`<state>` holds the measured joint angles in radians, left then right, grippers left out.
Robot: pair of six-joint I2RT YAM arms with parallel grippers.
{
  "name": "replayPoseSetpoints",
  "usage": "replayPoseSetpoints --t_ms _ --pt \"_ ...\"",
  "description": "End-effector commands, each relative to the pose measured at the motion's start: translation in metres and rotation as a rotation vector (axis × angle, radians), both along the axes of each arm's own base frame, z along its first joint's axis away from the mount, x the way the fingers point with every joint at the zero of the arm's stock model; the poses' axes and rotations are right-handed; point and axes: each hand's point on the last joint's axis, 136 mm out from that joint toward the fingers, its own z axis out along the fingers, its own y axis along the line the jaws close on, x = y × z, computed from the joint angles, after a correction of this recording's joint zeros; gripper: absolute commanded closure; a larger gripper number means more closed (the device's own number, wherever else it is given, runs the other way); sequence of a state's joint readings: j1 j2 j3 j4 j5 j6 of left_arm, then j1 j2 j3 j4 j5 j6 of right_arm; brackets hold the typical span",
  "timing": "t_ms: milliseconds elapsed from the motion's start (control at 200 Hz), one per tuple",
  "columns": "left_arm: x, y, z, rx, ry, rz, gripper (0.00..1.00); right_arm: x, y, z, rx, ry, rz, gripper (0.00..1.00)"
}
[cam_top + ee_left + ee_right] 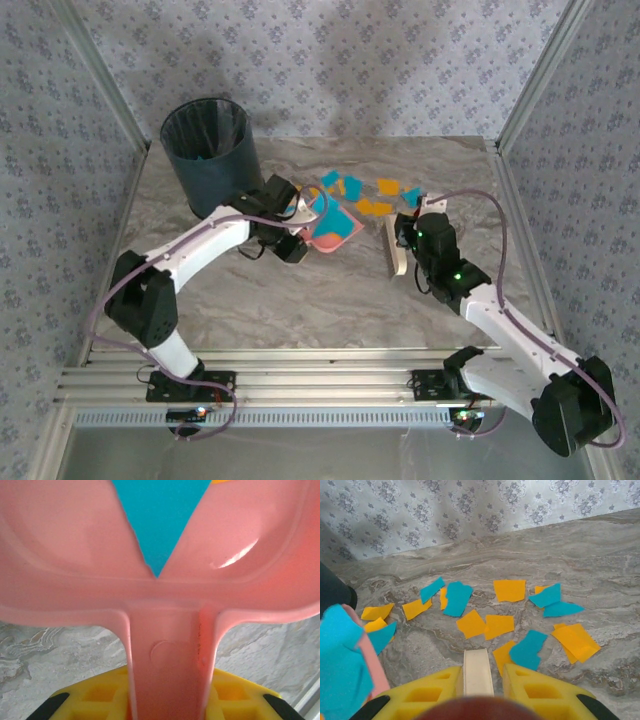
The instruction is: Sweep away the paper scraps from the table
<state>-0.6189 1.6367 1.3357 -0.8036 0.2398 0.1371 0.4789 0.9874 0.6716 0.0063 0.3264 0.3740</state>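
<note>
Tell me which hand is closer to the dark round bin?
Left. The left hand, holding the pink dustpan, is beside the dark round bin; the right hand, holding a beige brush, is farther right.

Left wrist: dustpan (pixel 75 580) cropped left, top and right. Its handle runs off the bottom edge between left end effector (pixel 167 685) fingers (pixel 95 695), which are also cropped. Teal scrap (pixel 160 515) in pan cut at top.

Right wrist: cream tool (pixel 478 667), near end lost under blurred brown blob (pixel 477 707). Dustpan (pixel 370 660) and bin (pixel 334 594) cropped at left; pan's teal bits blurred.

Top view: scraps (pixel 352 186) too small to count. Pan's load merges into one teal patch.
</note>
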Motion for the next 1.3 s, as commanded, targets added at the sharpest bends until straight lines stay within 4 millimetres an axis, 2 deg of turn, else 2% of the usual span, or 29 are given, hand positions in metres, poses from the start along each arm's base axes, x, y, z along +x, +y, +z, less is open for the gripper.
replayPoseSetpoints --t_ms 0,440,695,1294 --pt "0.004 -0.011 0.036 -0.127 0.001 0.029 1.0 -0.001 -0.004 0.01 0.014 -0.028 -0.009 1.0" --pt "0.017 -0.008 0.087 -0.334 0.097 0.119 1.0 0.0 -0.002 0.007 0.029 -0.024 0.005 1.0" --pt "0.03 0.006 0.111 -0.417 0.108 0.179 1.0 0.001 -0.002 0.005 0.029 -0.018 0.007 1.0" --pt "0.057 0.034 0.186 -0.613 0.065 0.274 1.0 0.005 0.001 0.003 0.032 -0.007 0.019 1.0"
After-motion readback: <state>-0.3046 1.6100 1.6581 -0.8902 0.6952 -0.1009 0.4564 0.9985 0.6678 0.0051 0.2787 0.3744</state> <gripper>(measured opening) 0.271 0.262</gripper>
